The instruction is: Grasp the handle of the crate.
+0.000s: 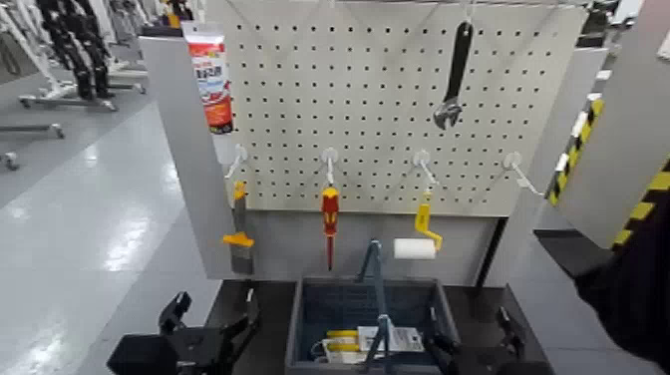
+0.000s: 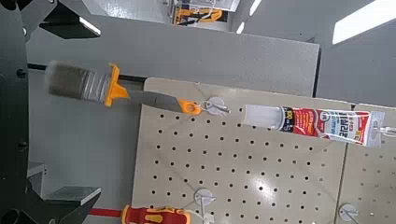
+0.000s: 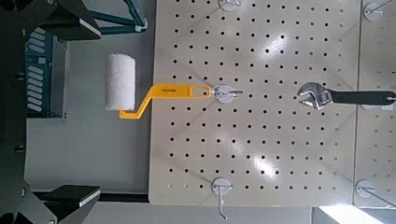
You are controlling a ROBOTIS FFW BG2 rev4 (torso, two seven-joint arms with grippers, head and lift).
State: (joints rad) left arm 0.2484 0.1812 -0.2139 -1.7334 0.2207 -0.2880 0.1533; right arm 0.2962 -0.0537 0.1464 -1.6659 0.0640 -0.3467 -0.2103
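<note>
The dark blue-grey mesh crate (image 1: 339,304) stands on the dark table below the pegboard, in the bottom middle of the head view. Its thin handle (image 1: 375,274) stands upright as a narrow arched loop over the crate's middle. My left gripper (image 1: 217,311) is open and empty, low to the left of the crate and apart from it. My right gripper (image 1: 474,334) is open and empty, low at the crate's right side. The right wrist view shows the crate wall (image 3: 42,79) and a bit of the handle (image 3: 131,21) beyond the open right gripper (image 3: 89,112). The left wrist view shows the open left gripper (image 2: 89,110) and no crate.
A white pegboard (image 1: 379,110) stands behind the crate with a brush (image 1: 239,234), a red-and-yellow screwdriver (image 1: 329,219), a yellow-handled paint roller (image 1: 417,244), a wrench (image 1: 456,75) and a sealant tube (image 1: 210,75). Yellow and white items (image 1: 349,344) lie in the crate. A dark shape (image 1: 628,284) fills the right edge.
</note>
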